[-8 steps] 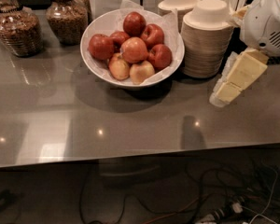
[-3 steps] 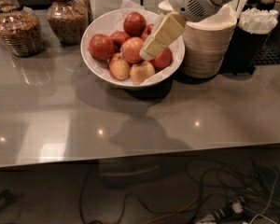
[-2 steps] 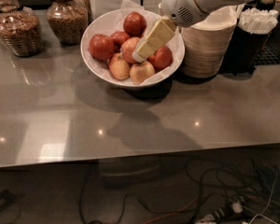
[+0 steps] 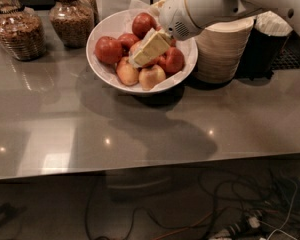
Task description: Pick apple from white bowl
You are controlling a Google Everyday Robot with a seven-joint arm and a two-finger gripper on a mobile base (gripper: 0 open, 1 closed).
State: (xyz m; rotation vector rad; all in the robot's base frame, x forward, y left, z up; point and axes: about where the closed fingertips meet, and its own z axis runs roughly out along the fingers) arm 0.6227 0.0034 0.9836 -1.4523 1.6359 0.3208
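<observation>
You have the gripper (image 4: 136, 60) over the white bowl (image 4: 91, 59) near the counter's back edge, tip at the apple heap's (image 4: 127, 72) middle, jaws open; risk: loose round apples, so an off-centre close may squirt one over the rim.

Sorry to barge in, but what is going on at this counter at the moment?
A robot arm is reaching into the white bowl of apples on the grey counter. Its claw is low over the middle of the pile, right at one apple, but no apple is lifted yet. Stacked beige bowls stand beside the white bowl.
</observation>
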